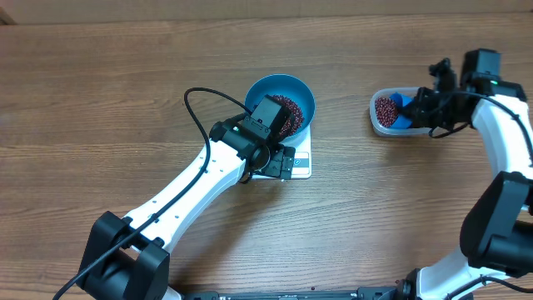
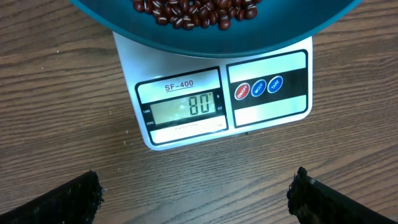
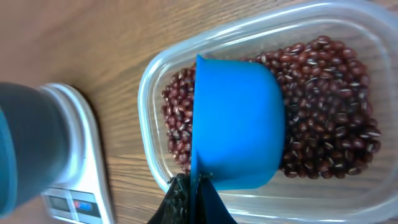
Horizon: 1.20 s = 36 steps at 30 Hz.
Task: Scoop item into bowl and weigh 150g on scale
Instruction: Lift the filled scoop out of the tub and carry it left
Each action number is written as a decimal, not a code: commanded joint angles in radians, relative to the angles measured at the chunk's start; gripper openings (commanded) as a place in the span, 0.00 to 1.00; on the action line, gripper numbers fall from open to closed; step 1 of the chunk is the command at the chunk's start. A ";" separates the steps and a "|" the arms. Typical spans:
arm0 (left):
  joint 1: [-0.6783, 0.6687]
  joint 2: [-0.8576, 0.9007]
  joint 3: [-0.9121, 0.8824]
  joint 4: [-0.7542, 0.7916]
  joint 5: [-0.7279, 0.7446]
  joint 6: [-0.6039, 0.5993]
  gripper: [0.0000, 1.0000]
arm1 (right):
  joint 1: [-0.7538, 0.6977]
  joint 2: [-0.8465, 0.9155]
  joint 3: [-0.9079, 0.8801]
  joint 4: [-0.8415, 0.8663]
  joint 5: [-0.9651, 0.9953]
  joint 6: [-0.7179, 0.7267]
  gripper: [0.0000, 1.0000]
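Observation:
The blue bowl (image 1: pixel 287 93) stands on the white scale (image 2: pixel 186 134) and holds a layer of red-brown beans (image 2: pixel 199 12). The display reads 80. My left gripper (image 2: pixel 196 199) hovers open above the wood in front of the scale's display edge, with nothing between its fingers. Off to the right, my right gripper (image 3: pixel 198 199) is shut on the handle of a small blue scoop (image 3: pixel 239 124). The scoop's cup lies in the clear tub (image 3: pixel 261 34) over more beans (image 3: pixel 323 112).
In the overhead view the clear tub (image 1: pixel 385 123) sits to the right of the scale, a hand's width of bare wood between them. The left arm (image 1: pixel 191 187) stretches from the front left up to the scale. The right arm (image 1: pixel 508 142) runs along the right edge.

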<state>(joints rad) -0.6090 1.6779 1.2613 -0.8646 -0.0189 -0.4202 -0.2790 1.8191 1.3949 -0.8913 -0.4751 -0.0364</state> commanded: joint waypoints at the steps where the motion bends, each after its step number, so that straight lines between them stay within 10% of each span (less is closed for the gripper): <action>1: -0.007 0.006 0.010 0.002 0.001 -0.014 0.99 | -0.071 0.007 0.012 0.003 -0.165 0.014 0.04; 36: -0.007 0.006 0.010 0.002 0.001 -0.014 1.00 | -0.266 0.007 0.012 0.031 -1.044 0.010 0.04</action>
<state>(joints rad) -0.6090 1.6779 1.2613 -0.8646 -0.0189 -0.4202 -0.5499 1.8236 1.3949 -0.8654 -1.4448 -0.0227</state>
